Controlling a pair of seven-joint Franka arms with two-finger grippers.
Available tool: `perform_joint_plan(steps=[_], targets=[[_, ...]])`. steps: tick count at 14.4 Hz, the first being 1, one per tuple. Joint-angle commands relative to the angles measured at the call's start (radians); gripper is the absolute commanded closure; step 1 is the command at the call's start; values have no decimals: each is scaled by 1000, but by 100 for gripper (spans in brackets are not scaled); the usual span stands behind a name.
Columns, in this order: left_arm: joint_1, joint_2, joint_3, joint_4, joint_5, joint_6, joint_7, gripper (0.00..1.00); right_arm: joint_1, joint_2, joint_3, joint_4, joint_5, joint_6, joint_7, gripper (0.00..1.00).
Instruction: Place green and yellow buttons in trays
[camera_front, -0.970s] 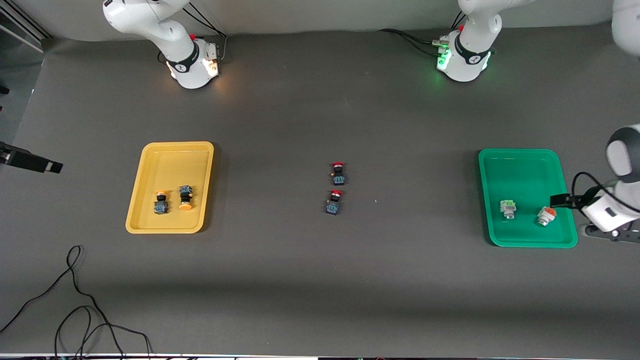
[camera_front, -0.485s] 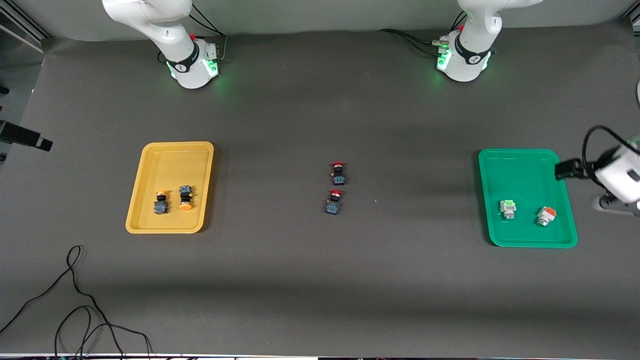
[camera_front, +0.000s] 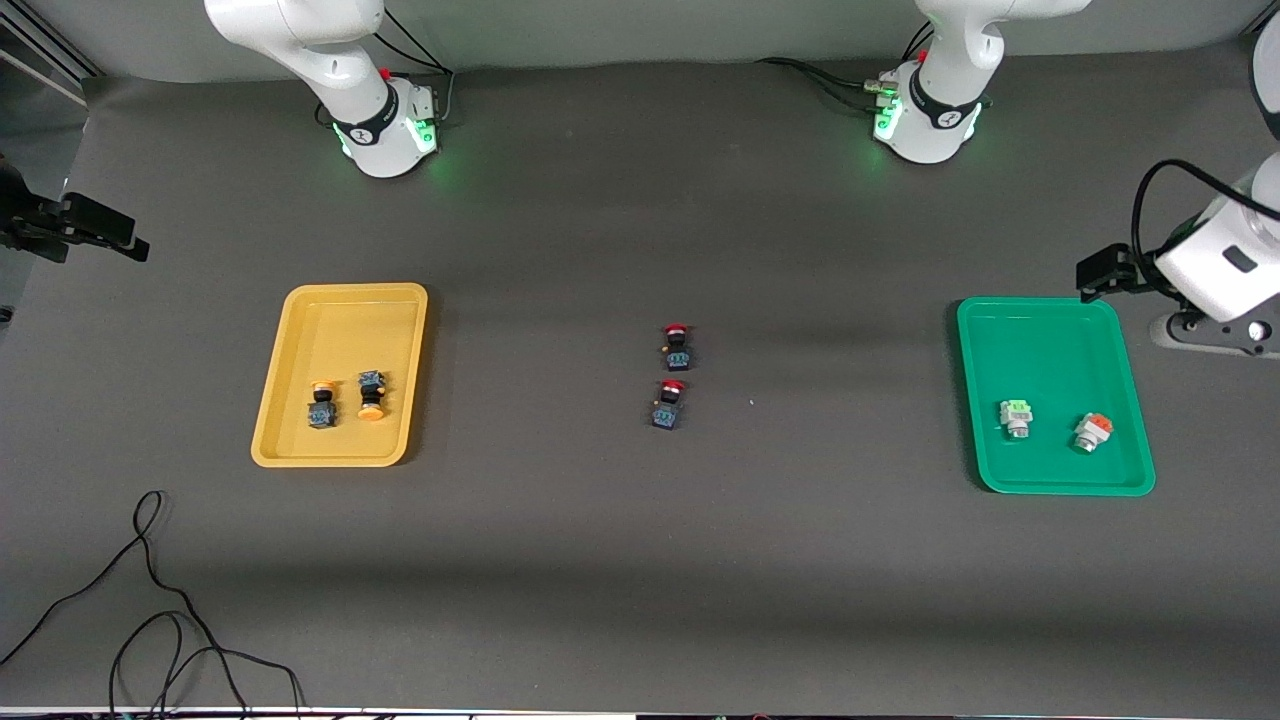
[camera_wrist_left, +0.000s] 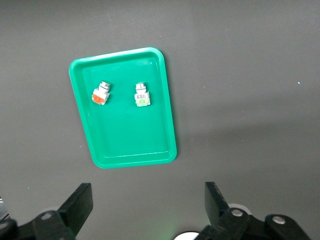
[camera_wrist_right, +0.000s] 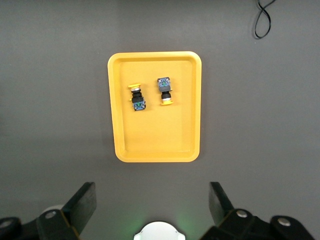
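Observation:
Two yellow-capped buttons (camera_front: 321, 402) (camera_front: 371, 396) lie in the yellow tray (camera_front: 340, 296). The pale green button (camera_front: 1016, 416) lies in the green tray (camera_front: 1040, 307), beside an orange-capped white-silver button (camera_front: 1092, 431). My left gripper (camera_wrist_left: 147, 202) is open and empty, high over bare table beside the green tray (camera_wrist_left: 125, 159). My right gripper (camera_wrist_right: 152, 202) is open and empty, high over bare table beside the yellow tray (camera_wrist_right: 155, 156). The left hand (camera_front: 1215, 265) and the right hand (camera_front: 70, 225) show at the table's two ends.
Two red-capped black-blue buttons (camera_front: 677, 346) (camera_front: 668, 403) lie on the dark mat at the table's middle. A black cable (camera_front: 150, 600) loops on the mat near the front camera at the right arm's end.
The left hand has lifted away from over the green tray toward its corner farther from the front camera. The right hand has shifted at the table's end. The right base light turned green.

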Motion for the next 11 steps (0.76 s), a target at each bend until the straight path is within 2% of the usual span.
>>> perform_joint_plan(steps=[1,3,4,11], targets=[[-16,-85,13,-134,-24,68,-48,0,17,19,-2,10,-26,7,-16,0],[-15,-105,17,-195,-62,133,-57,0,17,19,-4,8,-26,7,-16,0],[-15,-105,19,-196,-77,148,-86,0,17,19,-4,8,-26,6,-16,0],[-5,-95,34,-130,-110,142,-129,0,21,16,-17,5,-26,-5,-16,0]])
